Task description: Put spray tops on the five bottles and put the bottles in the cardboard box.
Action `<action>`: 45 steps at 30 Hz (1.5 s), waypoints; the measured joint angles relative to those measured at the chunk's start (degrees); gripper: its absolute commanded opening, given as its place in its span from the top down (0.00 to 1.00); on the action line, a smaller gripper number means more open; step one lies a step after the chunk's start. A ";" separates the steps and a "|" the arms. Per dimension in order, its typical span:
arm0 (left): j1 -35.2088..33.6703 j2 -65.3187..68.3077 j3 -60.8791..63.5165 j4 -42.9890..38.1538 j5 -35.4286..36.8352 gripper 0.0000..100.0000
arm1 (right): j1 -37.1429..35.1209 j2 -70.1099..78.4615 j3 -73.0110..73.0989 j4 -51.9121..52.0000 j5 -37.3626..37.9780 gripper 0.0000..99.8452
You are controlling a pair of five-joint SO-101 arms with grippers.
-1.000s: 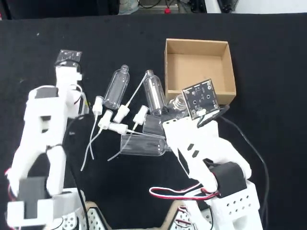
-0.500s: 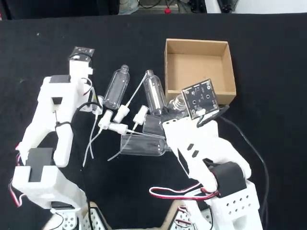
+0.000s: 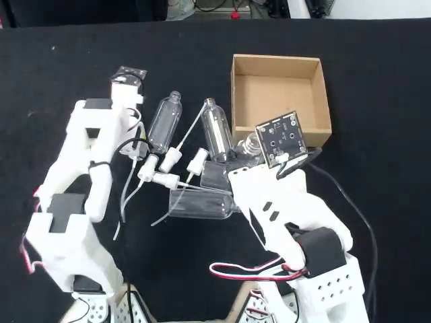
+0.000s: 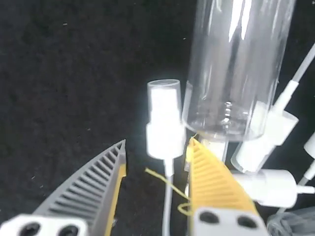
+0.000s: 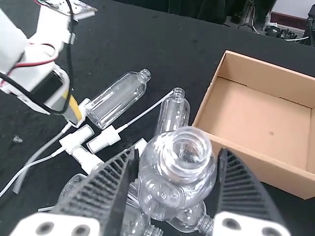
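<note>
Claws differ: left claw (image 4: 157, 142) spreads wide around a spray top (image 4: 165, 123); right claw (image 5: 177, 150) clasps a clear bottle (image 5: 179, 172) near the cardboard box (image 5: 266, 118)

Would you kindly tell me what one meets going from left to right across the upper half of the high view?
left arm → leftmost clear bottle → second clear bottle → cardboard box
</note>
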 measured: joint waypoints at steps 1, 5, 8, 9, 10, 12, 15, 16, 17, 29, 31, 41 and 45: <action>0.09 1.32 -0.70 0.09 0.00 0.81 | 0.00 0.00 0.00 0.00 0.00 0.77; 0.09 5.54 -3.08 0.53 0.00 0.81 | 0.00 0.00 0.00 0.00 0.00 0.77; -0.18 6.59 -3.43 0.53 0.00 0.81 | 0.00 0.00 0.00 0.00 0.00 0.77; -0.53 6.68 -3.43 0.53 0.09 0.81 | 0.00 0.00 0.00 0.00 0.00 0.77; -0.79 6.68 -3.52 0.53 0.09 0.81 | 0.00 0.00 0.00 0.00 0.00 0.77; -1.49 6.68 -3.78 0.44 0.09 0.81 | 0.00 0.00 0.00 0.00 0.00 0.77; -1.93 6.77 -4.31 -0.18 0.09 0.81 | 0.00 0.00 0.00 0.00 0.00 0.77; -1.93 6.77 -4.92 -0.26 0.09 0.81 | 0.00 0.00 0.00 0.00 0.00 0.77; -2.02 7.03 -5.89 -0.26 0.00 0.81 | 0.00 0.00 0.00 0.00 0.00 0.77; -2.02 8.70 -8.70 -0.79 -8.18 0.81 | 0.00 0.00 0.00 0.00 0.00 0.77; -2.02 10.11 -8.88 -0.79 -8.26 0.81 | 0.00 0.00 0.00 0.00 0.00 0.77; -2.11 13.27 -13.01 0.97 -8.62 0.81 | 0.00 0.00 0.00 0.00 0.00 0.77; -2.02 13.45 -13.45 2.02 -8.53 0.88 | 0.00 0.00 0.18 0.00 0.00 0.77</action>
